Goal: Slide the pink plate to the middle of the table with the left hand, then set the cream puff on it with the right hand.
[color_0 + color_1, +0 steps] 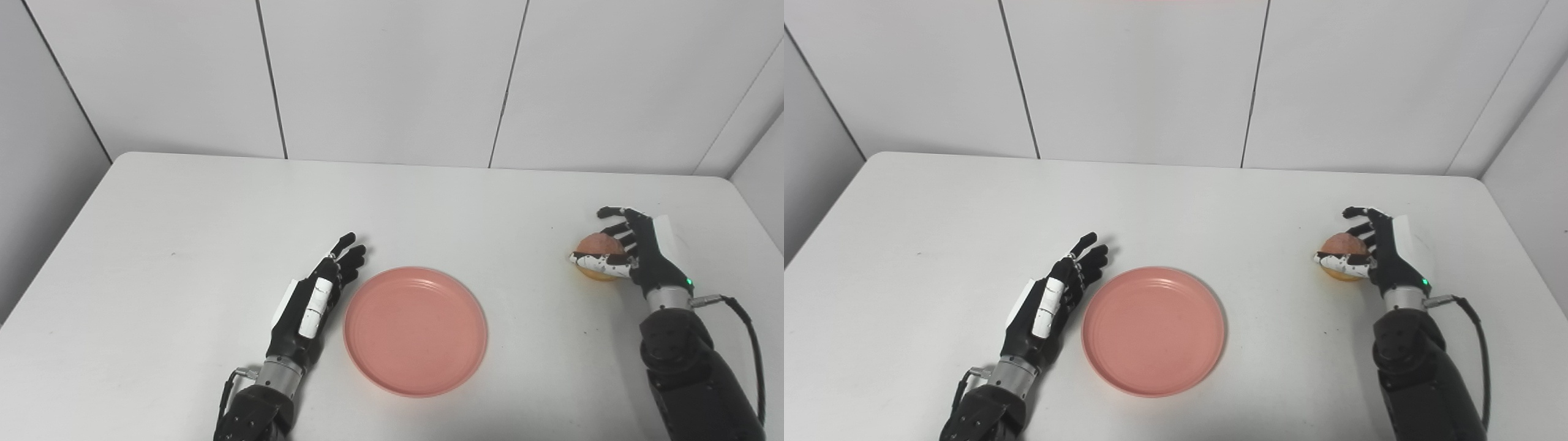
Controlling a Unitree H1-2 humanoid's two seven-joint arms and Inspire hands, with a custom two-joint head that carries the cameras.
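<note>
Pink plate [416, 331] sits near the middle of the white surface [184, 214], so the slide looks done. Left hand [318, 294] lies at its 9 o'clock, fingers straight, holding nothing. Cream puff [599, 257] at 2 o'clock, well apart; right hand [634, 251] curls round it, not clearly lifted. Placing remains.

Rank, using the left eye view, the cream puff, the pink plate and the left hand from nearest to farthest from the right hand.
1. cream puff: at the right hand, with its fingers around it, far right of the table.
2. pink plate: mid-table, to the left of the right hand.
3. left hand: beyond the plate's left rim, open, farthest.
</note>
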